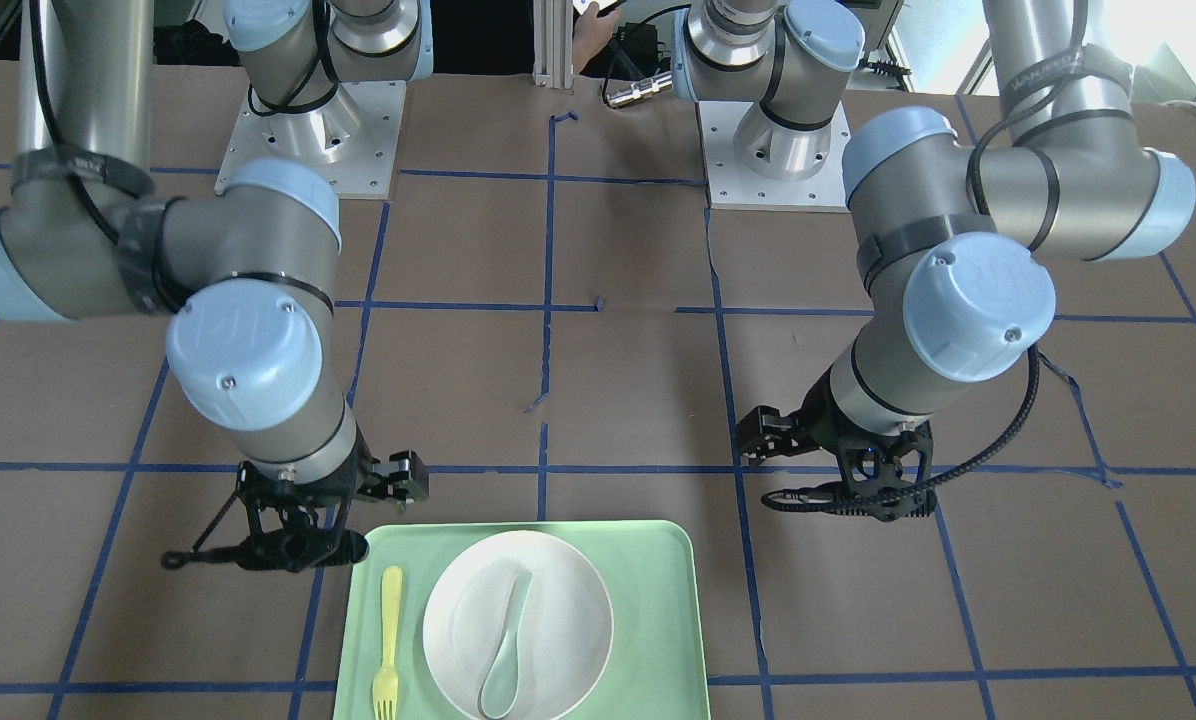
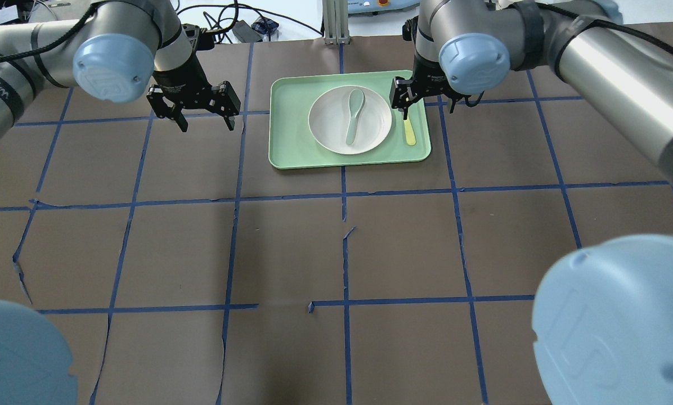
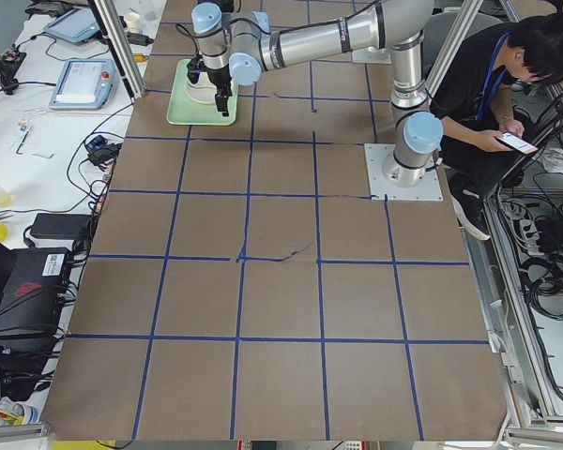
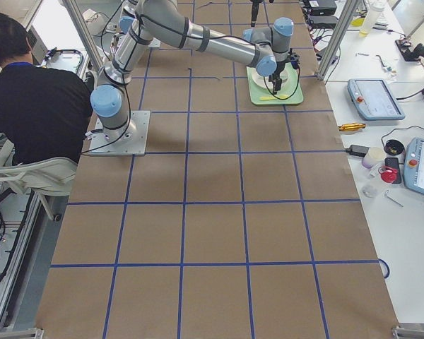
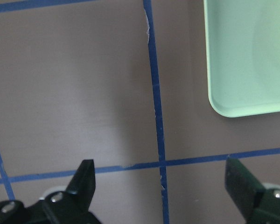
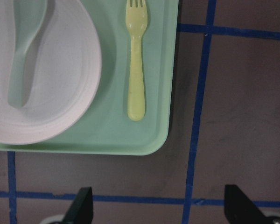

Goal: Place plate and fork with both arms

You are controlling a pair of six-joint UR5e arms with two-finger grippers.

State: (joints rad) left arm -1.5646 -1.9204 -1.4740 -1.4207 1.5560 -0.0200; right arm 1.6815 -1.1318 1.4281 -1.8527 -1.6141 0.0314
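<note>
The white plate (image 2: 370, 132) lies in the middle of the mint-green tray (image 2: 291, 152) and also shows in the front view (image 1: 568, 600). The pale yellow fork (image 6: 136, 60) lies flat on the tray beside the plate (image 6: 79, 84), on the robot's right, tines pointing away from the robot; it also shows in the front view (image 1: 389, 640). My right gripper (image 6: 159, 205) is open and empty, raised well above the tray corner nearest the fork's handle. My left gripper (image 5: 163, 186) is open and empty over bare table left of the tray (image 5: 242, 56).
A pale grey-green spoon (image 2: 353, 112) lies on the plate. Brown paper with a blue tape grid covers the table. The arm base plates (image 1: 308, 140) stand at the robot's side. A seated operator (image 3: 507, 75) is beside the bases. Devices and cables lie beyond the far edge.
</note>
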